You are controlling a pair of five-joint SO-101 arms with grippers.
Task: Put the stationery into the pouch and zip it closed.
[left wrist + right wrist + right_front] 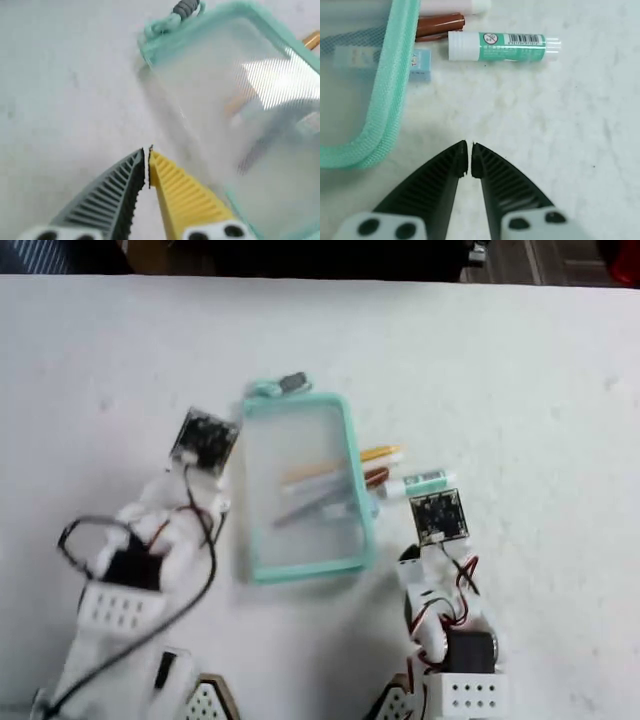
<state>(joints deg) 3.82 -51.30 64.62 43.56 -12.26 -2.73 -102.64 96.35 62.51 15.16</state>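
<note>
A translucent pouch (300, 490) with a mint-green edge lies flat mid-table, its zipper pull (292, 383) at the far corner. Pens poke out of its open right side: a yellow one (380, 453) and a brown one (377, 476). A green-and-white glue stick (415, 483) lies on the table beside that opening, also seen as the glue stick (502, 46) in the right wrist view, next to a small blue eraser (421, 64) half inside the pouch edge (390, 80). My left gripper (147, 152) is shut, beside the pouch's left edge (150, 55). My right gripper (469, 148) is shut, just short of the glue stick.
The white table (520, 370) stretches open to the far side and to the right. Black and red cables (200, 540) hang off the arms near the front edge.
</note>
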